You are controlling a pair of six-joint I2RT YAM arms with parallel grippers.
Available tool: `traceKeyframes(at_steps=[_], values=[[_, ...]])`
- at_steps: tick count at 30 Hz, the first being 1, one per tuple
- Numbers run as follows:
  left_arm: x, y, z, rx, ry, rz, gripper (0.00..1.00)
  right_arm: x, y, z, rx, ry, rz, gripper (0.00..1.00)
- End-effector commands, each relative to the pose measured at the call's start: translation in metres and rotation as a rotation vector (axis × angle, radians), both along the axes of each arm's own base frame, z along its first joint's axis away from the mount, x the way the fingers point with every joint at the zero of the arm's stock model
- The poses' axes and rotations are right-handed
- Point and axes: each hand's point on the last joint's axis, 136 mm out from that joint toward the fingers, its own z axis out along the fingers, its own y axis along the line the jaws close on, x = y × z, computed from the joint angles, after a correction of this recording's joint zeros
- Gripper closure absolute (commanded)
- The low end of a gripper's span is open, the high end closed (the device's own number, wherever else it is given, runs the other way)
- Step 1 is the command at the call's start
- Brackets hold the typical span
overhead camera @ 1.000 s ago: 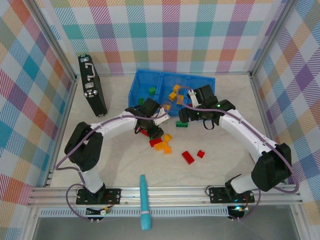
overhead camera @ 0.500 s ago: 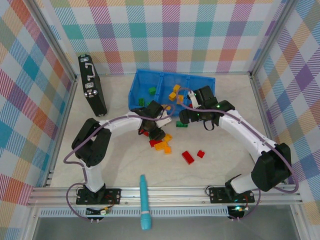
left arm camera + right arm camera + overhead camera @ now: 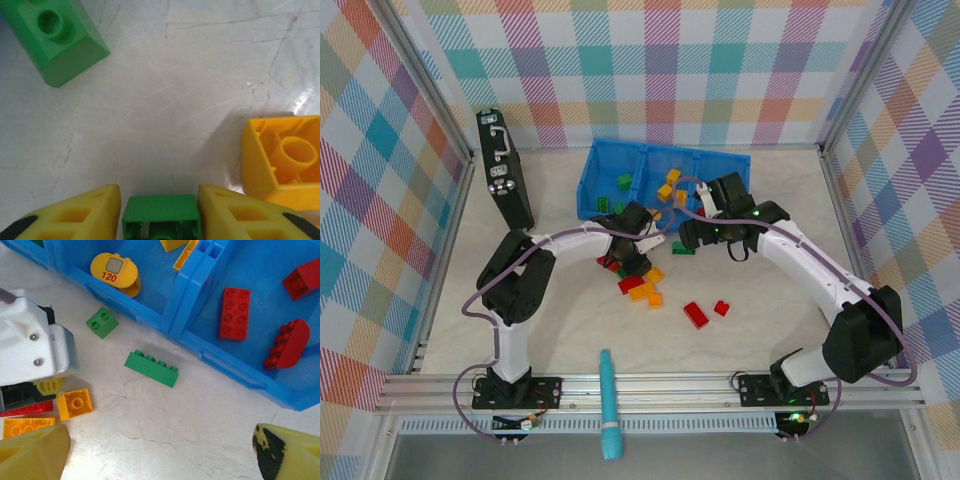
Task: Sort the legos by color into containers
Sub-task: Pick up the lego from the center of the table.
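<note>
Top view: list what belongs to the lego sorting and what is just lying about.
Job: red, green and orange legos; blue tray; green lego in the left gripper.
Lying about: black case; teal tool at the near edge.

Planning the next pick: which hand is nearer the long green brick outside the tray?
Right. The right hand hovers open over the long green brick; the left hand sits farther left, gripping a small green brick.
</note>
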Motion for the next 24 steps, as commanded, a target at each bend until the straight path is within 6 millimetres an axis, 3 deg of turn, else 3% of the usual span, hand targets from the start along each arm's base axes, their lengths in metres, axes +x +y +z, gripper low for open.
traceKeyframes(at_steps=[1, 5, 14, 20, 24], values=[[-0.008, 0.003, -0.006, 0.038, 0.034, 0.006, 0.57, -0.003, -0.005, 0.003, -0.019, -0.003, 0.005, 0.06], [-0.016, 0.012, -0.012, 0.066, 0.062, 0.015, 0.61, -0.002, -0.006, 0.002, -0.025, -0.001, 0.006, 0.06], [-0.023, 0.018, -0.005, 0.073, 0.084, 0.051, 0.83, -0.002, -0.004, -0.001, -0.025, 0.006, 0.010, 0.07], [0.000, 0.012, 0.034, 0.005, 0.010, 0.109, 0.85, -0.007, -0.008, -0.003, -0.033, 0.004, 0.006, 0.06], [0.025, 0.006, 0.075, -0.067, -0.076, 0.142, 0.85, -0.011, -0.014, -0.008, -0.052, 0.012, -0.001, 0.06]])
